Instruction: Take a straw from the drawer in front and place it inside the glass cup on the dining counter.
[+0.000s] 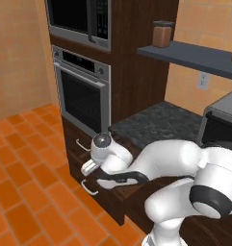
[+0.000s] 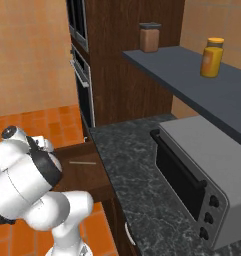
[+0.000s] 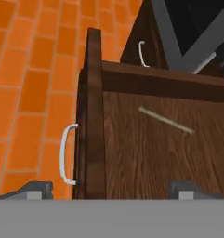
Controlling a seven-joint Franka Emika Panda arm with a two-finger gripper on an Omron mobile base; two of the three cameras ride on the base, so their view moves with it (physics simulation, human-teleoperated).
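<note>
My hand hangs wide open over the pulled-out drawer, with the straw lying loose ahead of it.

Nearest to me, the hand has its two fingertips spread far apart and nothing between them; one tip sits outside the drawer front, the other over the drawer floor. Just beyond, the drawer stands open, its curved silver handle on the front close to the outer fingertip. Further in from the hand, the straw lies flat on the drawer's wooden floor, slanted, clear of the walls and not touching the hand. Past the drawer's far wall I see a second silver handle on the cabinet below the oven. Off to the side, the dark granite bench carries a toaster oven.
</note>
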